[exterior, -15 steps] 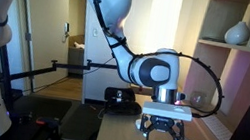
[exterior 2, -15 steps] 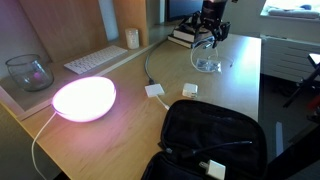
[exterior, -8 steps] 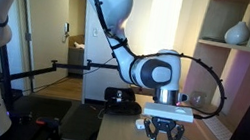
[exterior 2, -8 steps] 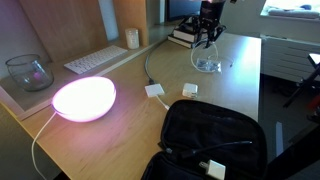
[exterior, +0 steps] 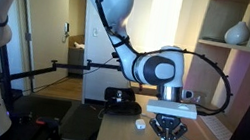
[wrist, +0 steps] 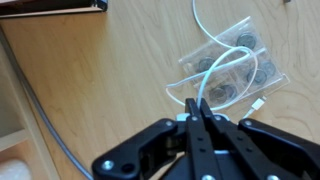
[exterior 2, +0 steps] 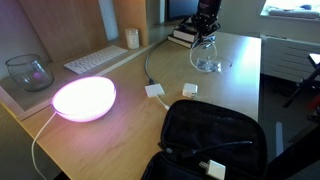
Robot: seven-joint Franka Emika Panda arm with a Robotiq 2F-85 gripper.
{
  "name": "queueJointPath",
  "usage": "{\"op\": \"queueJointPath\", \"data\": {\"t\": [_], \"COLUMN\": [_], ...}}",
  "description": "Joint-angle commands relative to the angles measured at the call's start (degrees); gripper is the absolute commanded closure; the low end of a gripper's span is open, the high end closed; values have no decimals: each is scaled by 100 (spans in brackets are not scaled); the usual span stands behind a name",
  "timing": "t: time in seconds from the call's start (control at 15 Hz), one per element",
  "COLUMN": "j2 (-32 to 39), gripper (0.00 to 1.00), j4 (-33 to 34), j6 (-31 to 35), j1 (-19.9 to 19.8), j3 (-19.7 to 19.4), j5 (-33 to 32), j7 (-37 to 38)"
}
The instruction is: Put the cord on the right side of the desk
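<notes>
I've got the tool point(wrist: 197, 120) pinched shut on the cord point(wrist: 195, 12). The cord loops over a clear packet point(wrist: 245, 62) on the worktop point(wrist: 110, 70). A grey cable point(wrist: 38, 105) runs down the left.

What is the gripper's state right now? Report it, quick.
Gripper: shut, pinching the cord between its fingertips.

Dim room, pink lamp point(exterior 2: 84, 98) glowing with glare; wrist view soft.
</notes>
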Motion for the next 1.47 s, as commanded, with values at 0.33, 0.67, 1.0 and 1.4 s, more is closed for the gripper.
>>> {"op": "queueJointPath", "data": {"t": [0.33,0.67,1.0,1.4], "j2": [-1418,-2108,-2067,-2046], "gripper": [99,99,98,98], "j4": [-371,-523,-845,-845], "j6": [52,78,16,-110], "j1": [-141,-156,-228,-618], "j3": [243,131,-42,-177], "j5": [1016,1389,1378,2095], "j7": [307,404,684,809]}}
